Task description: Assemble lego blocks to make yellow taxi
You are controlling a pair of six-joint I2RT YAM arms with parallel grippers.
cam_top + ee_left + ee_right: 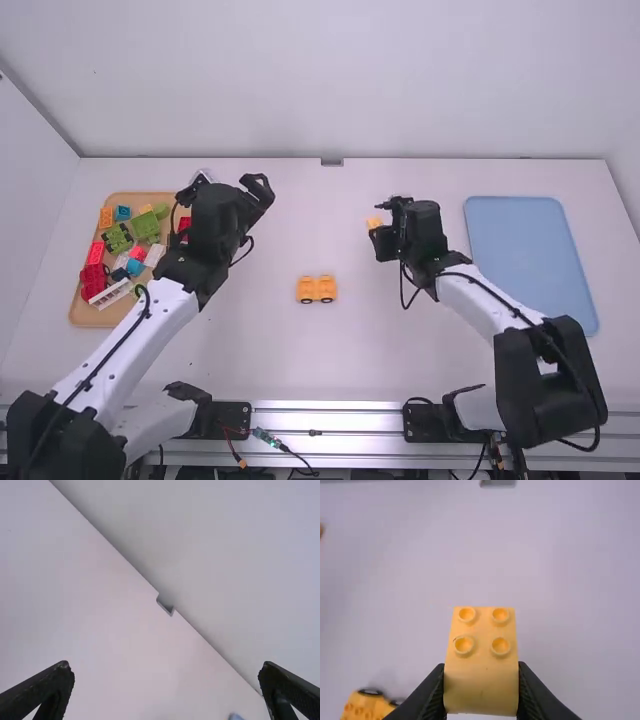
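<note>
Yellow taxi base (317, 289) well inside table edges (440, 162), right hand (376, 226) gripping yellow block (481, 680), left hand (224, 184) wide

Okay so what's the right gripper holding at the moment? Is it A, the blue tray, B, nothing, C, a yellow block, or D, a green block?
C: the right gripper has its jaws closed on the sides of a yellow block with four round studs.
</note>
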